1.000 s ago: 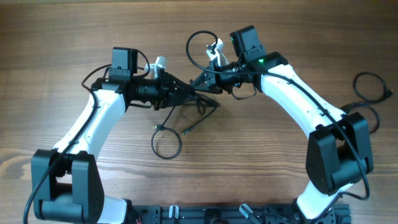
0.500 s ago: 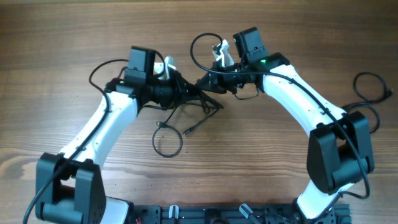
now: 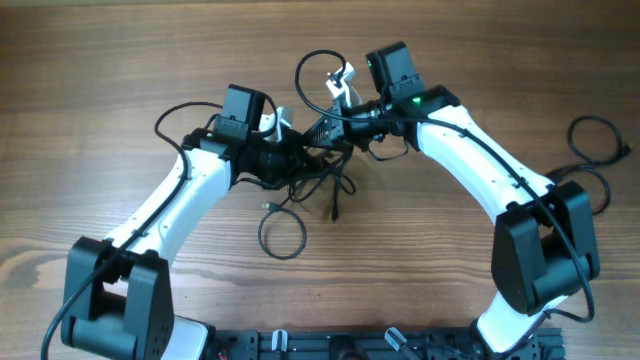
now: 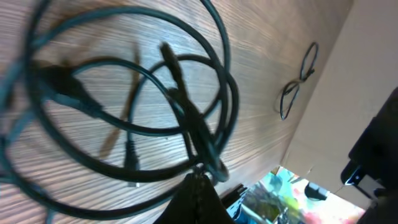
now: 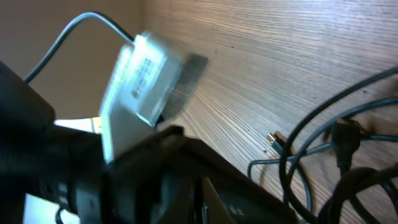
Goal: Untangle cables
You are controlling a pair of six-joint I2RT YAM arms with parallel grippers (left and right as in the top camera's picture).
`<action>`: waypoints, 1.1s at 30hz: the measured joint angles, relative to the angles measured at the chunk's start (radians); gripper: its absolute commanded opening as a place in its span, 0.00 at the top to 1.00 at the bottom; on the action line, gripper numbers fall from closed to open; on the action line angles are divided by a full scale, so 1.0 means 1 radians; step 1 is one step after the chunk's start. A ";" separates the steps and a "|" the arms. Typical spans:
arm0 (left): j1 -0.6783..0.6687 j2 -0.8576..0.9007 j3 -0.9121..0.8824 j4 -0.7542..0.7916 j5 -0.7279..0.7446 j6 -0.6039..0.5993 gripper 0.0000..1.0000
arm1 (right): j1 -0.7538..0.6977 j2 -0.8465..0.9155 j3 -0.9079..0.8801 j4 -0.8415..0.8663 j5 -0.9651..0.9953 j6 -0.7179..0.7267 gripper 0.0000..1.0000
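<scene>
Overhead, two white and black robot arms reach in from the lower corners of the frame and meet just above its centre, over a wood-grain tabletop [image 3: 100, 60]. The cables [image 3: 325, 180], thin black cords, form a loose tangle right where the arms meet and spill down toward the middle of the frame. One round loop [image 3: 282, 235] lies flat on the wood just below and left of the tangle. Another loop [image 3: 312, 68] arcs toward the top of the frame beside the right arm.

The left end effector [image 3: 303, 158] points right into the tangle. In the left wrist view its dark tip [image 4: 198, 186] sits at the bottom centre, pinched narrow, with several curved strands [image 4: 186, 118] gathering at it.

The right end effector [image 3: 328, 128] points left, just above and beside the left one, nearly tip to tip. It is closed narrow. Cords run up to its tip, but I cannot tell whether it pinches one. Its wrist view is blurred, with cords [image 5: 323, 149] and a small silvery plug [image 5: 275, 140] at the lower right.
</scene>
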 measured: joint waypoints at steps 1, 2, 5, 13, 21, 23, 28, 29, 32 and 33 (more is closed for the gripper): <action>0.022 0.000 0.000 -0.008 -0.001 0.010 0.96 | 0.000 0.000 0.000 -0.019 0.014 -0.012 0.96; 0.040 0.000 0.000 -0.009 -0.003 0.018 0.96 | 0.000 0.000 0.000 -0.046 0.031 -0.034 0.96; 0.099 0.000 0.000 -0.041 -0.050 0.043 0.93 | 0.000 0.000 0.004 -0.166 0.126 -0.100 0.96; 0.061 0.001 0.000 -0.055 -0.222 0.058 0.83 | 0.082 -0.002 -0.012 -0.444 0.466 -0.210 0.96; 0.057 0.052 0.000 -0.037 -0.265 0.123 0.83 | 0.081 -0.056 0.000 -0.592 0.497 -0.370 0.92; 0.056 0.095 0.000 -0.026 -0.245 0.149 0.82 | 0.083 -0.089 0.006 -0.612 0.486 -0.393 0.70; 0.051 0.133 0.000 -0.002 -0.228 0.172 0.76 | 0.177 -0.095 0.004 -0.554 0.542 -0.380 0.00; 0.052 0.133 0.000 -0.002 -0.232 0.172 0.74 | 0.198 -0.095 0.004 -0.553 0.577 -0.360 0.00; 0.071 0.133 0.000 -0.008 -0.271 0.179 0.71 | 0.204 -0.095 0.001 -0.513 0.646 -0.329 0.00; 0.076 0.133 0.000 -0.019 -0.288 0.179 0.70 | 0.205 -0.095 -0.002 -0.470 0.658 -0.325 0.00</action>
